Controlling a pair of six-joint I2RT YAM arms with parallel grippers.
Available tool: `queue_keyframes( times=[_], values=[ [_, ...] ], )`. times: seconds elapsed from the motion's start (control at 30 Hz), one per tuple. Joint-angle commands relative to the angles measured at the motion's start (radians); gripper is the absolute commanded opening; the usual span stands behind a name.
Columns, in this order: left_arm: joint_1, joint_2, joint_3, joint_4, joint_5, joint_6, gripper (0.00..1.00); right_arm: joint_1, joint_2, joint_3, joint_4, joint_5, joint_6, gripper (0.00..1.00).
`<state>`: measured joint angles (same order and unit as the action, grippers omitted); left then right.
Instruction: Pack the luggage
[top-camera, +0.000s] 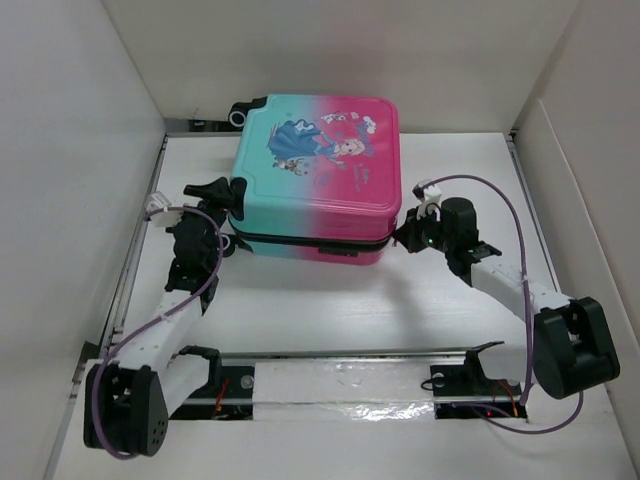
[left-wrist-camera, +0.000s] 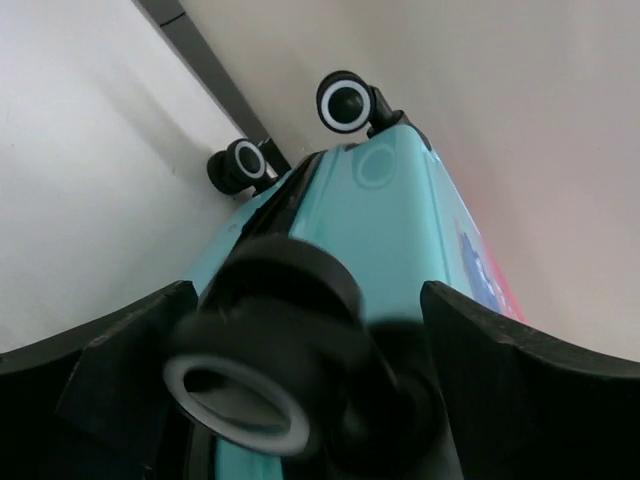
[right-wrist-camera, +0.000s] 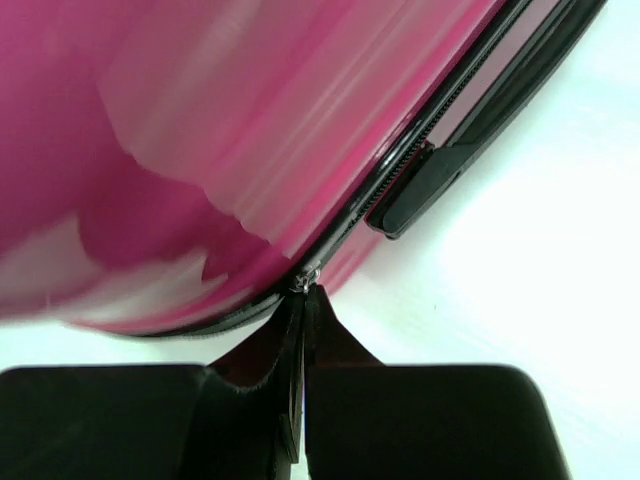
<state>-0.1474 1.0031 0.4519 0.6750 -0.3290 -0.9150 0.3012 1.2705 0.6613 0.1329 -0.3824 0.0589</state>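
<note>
The luggage (top-camera: 320, 160) lies flat and closed on the white table, teal on the left and pink on the right, with the princess picture facing up. My left gripper (top-camera: 222, 215) is at its near left corner, open, with a black wheel (left-wrist-camera: 260, 350) between the fingers (left-wrist-camera: 520, 380); teal shell (left-wrist-camera: 400, 220) rises behind it. Two more wheels (left-wrist-camera: 345, 100) show at the far corner. My right gripper (top-camera: 408, 235) is at the near right corner. It is shut (right-wrist-camera: 305, 300) on the zipper pull (right-wrist-camera: 303, 283), against the pink shell (right-wrist-camera: 200, 150).
White walls (top-camera: 80, 150) enclose the table on the left, back and right, and the luggage stands close to the back wall. A black fitting (right-wrist-camera: 420, 190) sits beside the luggage's zip seam. A metal rail (top-camera: 340, 380) runs along the near edge between the arm bases.
</note>
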Motion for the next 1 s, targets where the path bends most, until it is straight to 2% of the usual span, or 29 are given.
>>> queue_keyframes(
  times=[0.0,0.17,0.4,0.43,0.47,0.5,0.53,0.57,0.6,0.67,0.7,0.8,0.83,0.97],
  values=[
    [0.001,-0.122,0.152,-0.106,-0.004,0.074,0.97,-0.023,-0.02,0.041,0.238,-0.111,0.047,0.0],
    [0.011,-0.179,0.258,-0.183,0.002,0.11,0.98,-0.034,0.006,0.08,0.209,-0.127,0.032,0.0],
    [0.011,-0.156,0.167,-0.227,0.016,0.085,0.95,-0.034,0.001,0.051,0.206,-0.141,0.025,0.0],
    [0.011,-0.168,0.147,-0.212,0.022,0.087,0.91,-0.034,-0.005,0.043,0.205,-0.135,0.024,0.0],
    [0.011,-0.182,0.133,-0.163,0.04,0.1,0.79,-0.034,-0.005,0.037,0.206,-0.133,0.022,0.0],
    [-0.016,-0.21,0.123,-0.134,0.091,0.12,0.45,-0.025,-0.005,0.034,0.206,-0.131,0.022,0.0],
    [-0.05,-0.218,0.134,-0.111,0.114,0.195,0.25,-0.025,-0.003,0.031,0.206,-0.133,0.022,0.0],
    [-0.087,-0.218,0.157,-0.089,0.154,0.238,0.08,-0.025,0.001,0.031,0.209,-0.133,0.024,0.0],
    [-0.163,-0.19,0.21,-0.086,0.279,0.278,0.0,-0.025,0.004,0.032,0.209,-0.135,0.025,0.0],
    [-0.256,-0.158,0.246,-0.109,0.376,0.347,0.0,-0.025,0.007,0.037,0.209,-0.133,0.027,0.0],
    [-0.371,-0.144,0.234,-0.117,0.364,0.364,0.0,-0.025,0.007,0.038,0.206,-0.128,0.027,0.0],
    [-0.562,-0.15,0.144,-0.172,0.157,0.427,0.0,-0.025,-0.006,0.032,0.195,-0.115,0.019,0.0],
    [-0.651,-0.15,0.116,-0.186,0.13,0.423,0.0,-0.025,-0.013,0.028,0.189,-0.101,0.015,0.0],
    [-0.852,-0.129,-0.031,-0.14,-0.005,0.344,0.0,-0.025,-0.026,0.008,0.175,-0.085,0.01,0.0]
  ],
)
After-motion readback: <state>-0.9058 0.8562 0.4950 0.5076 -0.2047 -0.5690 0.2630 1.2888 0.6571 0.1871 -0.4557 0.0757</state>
